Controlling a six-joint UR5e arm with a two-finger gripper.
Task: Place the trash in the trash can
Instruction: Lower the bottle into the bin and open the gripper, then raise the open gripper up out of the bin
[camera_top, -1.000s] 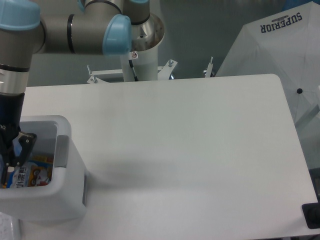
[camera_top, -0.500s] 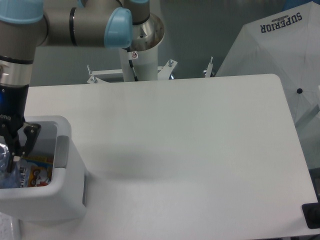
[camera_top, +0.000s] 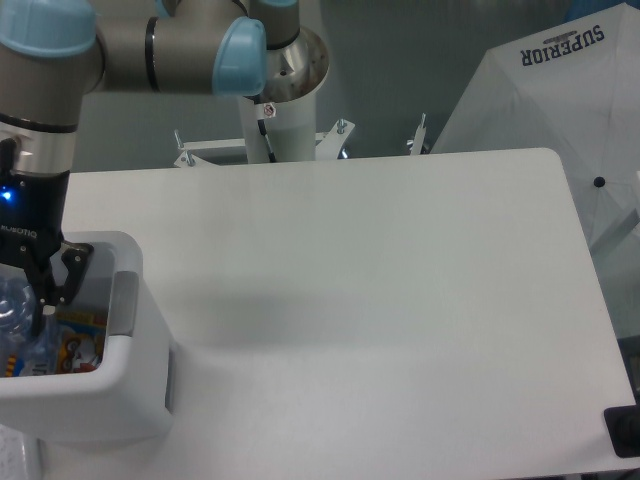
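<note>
The white trash can (camera_top: 95, 388) with a grey side panel (camera_top: 123, 304) stands at the table's front left corner. The clear plastic bottle (camera_top: 22, 318) is inside it, and a colourful wrapper (camera_top: 74, 345) shows near the bin's bottom. My gripper (camera_top: 45, 296) reaches into the bin's opening, at the bottle. Its fingers hold the bottle. The tissue wad is out of sight.
The arm's base column (camera_top: 285, 95) stands behind the table's back edge. A white umbrella-like reflector (camera_top: 560, 110) printed "SUPERIOR" stands at the right. A small black object (camera_top: 625, 432) sits at the table's front right corner.
My gripper has come down a little and shifted slightly right. The bottle has moved along with it, and more of its clear body shows.
</note>
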